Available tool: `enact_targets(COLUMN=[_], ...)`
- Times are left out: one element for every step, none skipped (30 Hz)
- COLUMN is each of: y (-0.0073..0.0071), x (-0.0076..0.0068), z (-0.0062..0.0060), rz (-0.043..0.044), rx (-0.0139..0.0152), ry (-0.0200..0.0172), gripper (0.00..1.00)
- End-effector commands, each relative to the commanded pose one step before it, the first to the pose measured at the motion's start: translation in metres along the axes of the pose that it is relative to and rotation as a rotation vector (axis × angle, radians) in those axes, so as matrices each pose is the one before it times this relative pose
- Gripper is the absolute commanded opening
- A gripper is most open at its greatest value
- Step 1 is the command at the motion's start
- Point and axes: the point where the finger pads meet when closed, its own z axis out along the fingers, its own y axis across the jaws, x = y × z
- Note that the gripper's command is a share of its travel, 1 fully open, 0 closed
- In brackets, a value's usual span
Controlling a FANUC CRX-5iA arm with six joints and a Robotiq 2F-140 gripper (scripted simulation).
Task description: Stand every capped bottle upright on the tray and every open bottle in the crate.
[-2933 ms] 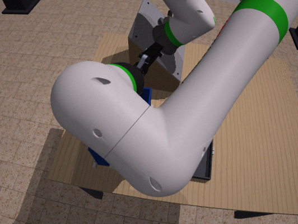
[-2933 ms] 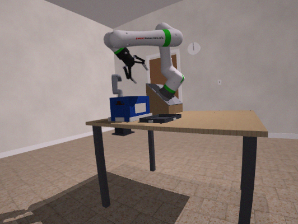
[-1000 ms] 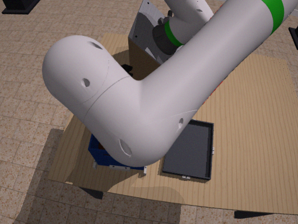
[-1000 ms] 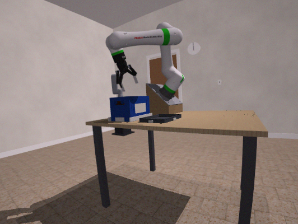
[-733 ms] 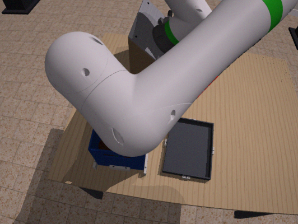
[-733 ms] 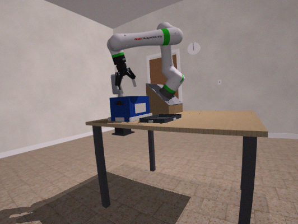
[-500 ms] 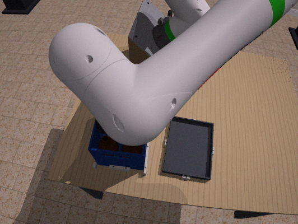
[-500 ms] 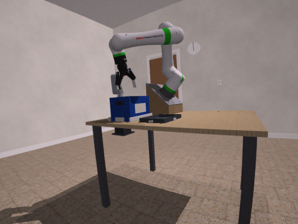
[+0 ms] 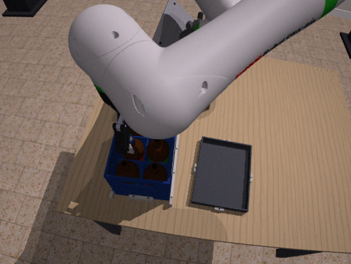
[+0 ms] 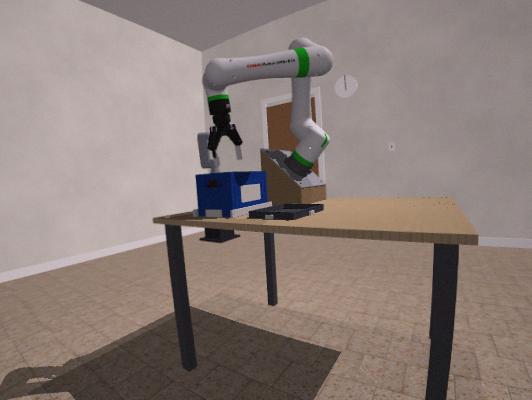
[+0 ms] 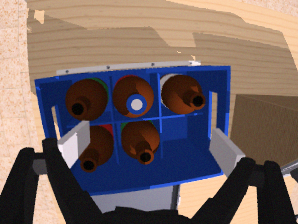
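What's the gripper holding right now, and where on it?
Nothing. The gripper hangs open above the blue crate, fingers spread wide with no bottle between them.
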Motion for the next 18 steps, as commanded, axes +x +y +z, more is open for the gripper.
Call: enact_targets(y=[0.00007,0.00004,0.00003,0.00003,0.00003,0.00003,0.00003,0.00003,0.00003,0.00003,0.0,0.0,-0.00002,0.00002,0.00002,0.00002,0.00002,0.00002], x=[-0.00002,-0.00005,-0.00005,-0.00005,-0.00005,-0.00005,-0.00005,-0.00005,-0.00005,-0.00005,0.0,0.0,0.00003,-0.00003,-0.00003,-0.00003,-0.00003,-0.00003], z=[-0.00033,-0.00007,-0.00007,-0.00007,-0.00007,-0.00007,-0.00007,-0.00007,-0.00007,-0.00007,0.0,0.0,0.00005,-0.00005,-0.00005,-0.00005,-0.00005,-0.00005], rz=[-0.0186,-0.00651,-0.00651,-0.00651,-0.00651,-0.00651,-0.00651,-0.00651,-0.00651,-0.00651,0.0,0.0,-0.00014,-0.00231,-0.00231,-0.00231,-0.00231,-0.00231], rx=[0.03141,0.011,0.011,0.011,0.011,0.011,0.011,0.011,0.011,0.011,0.0,0.0,-0.00004,0.00392,0.00392,0.00392,0.00392,0.00392], ry=[-0.00166,-0.00063,-0.00063,-0.00063,-0.00063,-0.00063,-0.00063,-0.00063,-0.00063,-0.00063,0.0,0.0,0.00032,-0.00025,-0.00025,-0.00025,-0.00025,-0.00025], gripper=[1.0,1.0,1.0,1.0,1.0,1.0,1.0,1.0,1.0,1.0,1.0,1.0,1.0,1.0,1.0,1.0,1.0,1.0])
